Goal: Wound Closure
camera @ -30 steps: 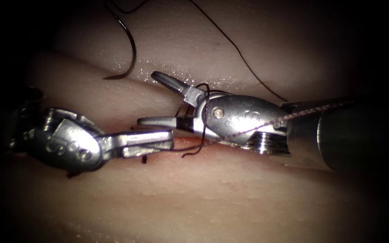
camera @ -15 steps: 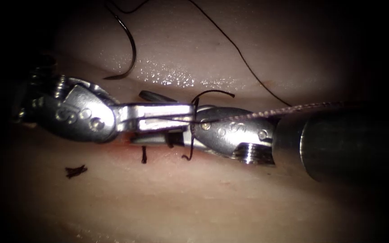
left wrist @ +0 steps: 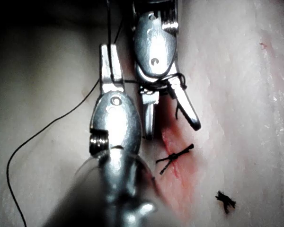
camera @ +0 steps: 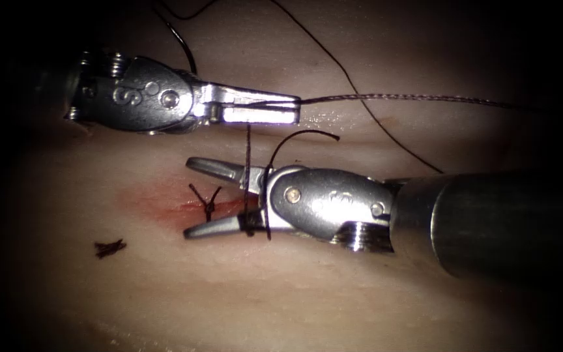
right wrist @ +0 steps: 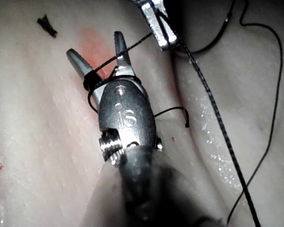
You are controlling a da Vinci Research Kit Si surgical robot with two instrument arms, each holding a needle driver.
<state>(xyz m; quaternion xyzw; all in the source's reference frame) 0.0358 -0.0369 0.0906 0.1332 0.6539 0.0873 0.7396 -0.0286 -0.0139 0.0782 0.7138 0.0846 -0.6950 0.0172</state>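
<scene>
"S" on left gripper (camera: 275, 109), apparently

Needle (camera: 189, 55) loose on tissue (camera: 333, 293); thread (camera: 247, 156) looped around right tool.

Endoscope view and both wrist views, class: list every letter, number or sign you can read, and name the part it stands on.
"S": stamped on the left tool's wrist housing, endoscope view.
"iS": stamped on the right tool's wrist housing, right wrist view; the first mark is unclear.
Marks on the right tool's housing in the endoscope view: too faint to read.
Tissue, thread: no text.
</scene>
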